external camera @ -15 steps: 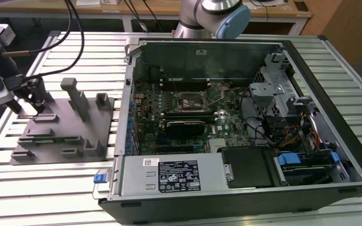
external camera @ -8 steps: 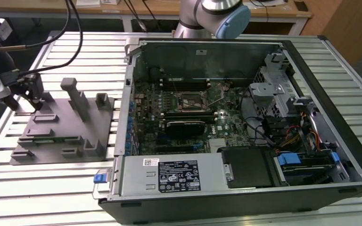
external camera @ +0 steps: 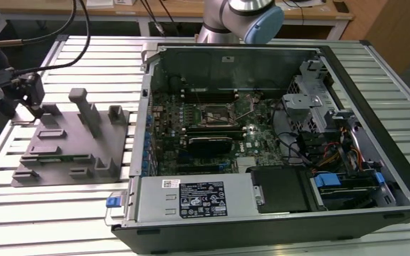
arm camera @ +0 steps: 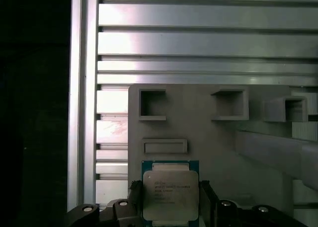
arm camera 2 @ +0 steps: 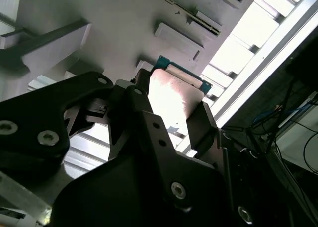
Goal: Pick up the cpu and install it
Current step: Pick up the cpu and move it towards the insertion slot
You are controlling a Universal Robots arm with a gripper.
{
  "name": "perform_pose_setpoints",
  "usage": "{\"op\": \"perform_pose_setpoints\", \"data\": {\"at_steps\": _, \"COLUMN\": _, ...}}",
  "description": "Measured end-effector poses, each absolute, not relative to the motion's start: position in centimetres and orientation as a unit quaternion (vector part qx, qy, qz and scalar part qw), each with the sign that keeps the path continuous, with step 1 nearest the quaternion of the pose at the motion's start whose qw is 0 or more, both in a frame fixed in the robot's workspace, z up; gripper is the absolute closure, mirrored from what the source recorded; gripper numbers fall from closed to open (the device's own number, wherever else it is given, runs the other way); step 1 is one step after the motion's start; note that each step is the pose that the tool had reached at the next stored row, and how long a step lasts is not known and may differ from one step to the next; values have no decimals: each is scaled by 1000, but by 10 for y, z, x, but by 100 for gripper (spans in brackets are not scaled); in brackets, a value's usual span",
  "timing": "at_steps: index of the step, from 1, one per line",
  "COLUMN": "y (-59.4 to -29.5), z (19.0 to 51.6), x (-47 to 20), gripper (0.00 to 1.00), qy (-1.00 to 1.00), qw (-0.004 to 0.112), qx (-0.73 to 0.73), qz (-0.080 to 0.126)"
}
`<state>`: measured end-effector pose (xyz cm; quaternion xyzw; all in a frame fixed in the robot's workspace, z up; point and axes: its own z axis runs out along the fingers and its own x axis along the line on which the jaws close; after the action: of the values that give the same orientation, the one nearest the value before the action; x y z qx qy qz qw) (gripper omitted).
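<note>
Where exterior view catches my end effector, it hangs low over grey fixture corner on table, open computer case well apart. First wrist view: cpu pinched between my fingers, silver top up. Second wrist view: same pinch seen side-on, just above fixture.

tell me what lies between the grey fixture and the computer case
Only a bare strip of slatted table separates the grey fixture from the computer case, in the exterior view.
</note>
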<state>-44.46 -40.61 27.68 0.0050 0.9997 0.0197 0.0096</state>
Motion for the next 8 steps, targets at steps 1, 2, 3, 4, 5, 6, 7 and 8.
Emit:
{"op": "perform_pose_setpoints", "data": {"at_steps": 1, "y": -406, "z": 279, "x": -445, "gripper": 46, "qy": 1000, "qw": 10, "qx": 5, "qz": 20}}
{"op": "perform_pose_setpoints", "data": {"at_steps": 2, "y": -406, "z": 282, "x": -445, "gripper": 46, "qy": 1000, "qw": 10, "qx": 5, "qz": 20}}
{"op": "perform_pose_setpoints", "data": {"at_steps": 3, "y": -406, "z": 284, "x": -445, "gripper": 46, "qy": 1000, "qw": 10, "qx": 5, "qz": 20}}
{"op": "perform_pose_setpoints", "data": {"at_steps": 4, "y": -406, "z": 287, "x": -445, "gripper": 46, "qy": 1000, "qw": 10, "qx": 5, "qz": 20}}
{"op": "perform_pose_setpoints", "data": {"at_steps": 5, "y": -406, "z": 290, "x": -445, "gripper": 46, "qy": 1000, "qw": 10, "qx": 5, "qz": 20}}
{"op": "perform_pose_setpoints", "data": {"at_steps": 6, "y": -406, "z": 292, "x": -445, "gripper": 46, "qy": 1000, "qw": 11, "qx": 5, "qz": 20}}
{"op": "perform_pose_setpoints", "data": {"at_steps": 7, "y": -406, "z": 295, "x": -445, "gripper": 46, "qy": 1000, "qw": 11, "qx": 5, "qz": 20}}
{"op": "perform_pose_setpoints", "data": {"at_steps": 8, "y": -406, "z": 298, "x": -445, "gripper": 46, "qy": 1000, "qw": 11, "qx": 5, "qz": 20}}
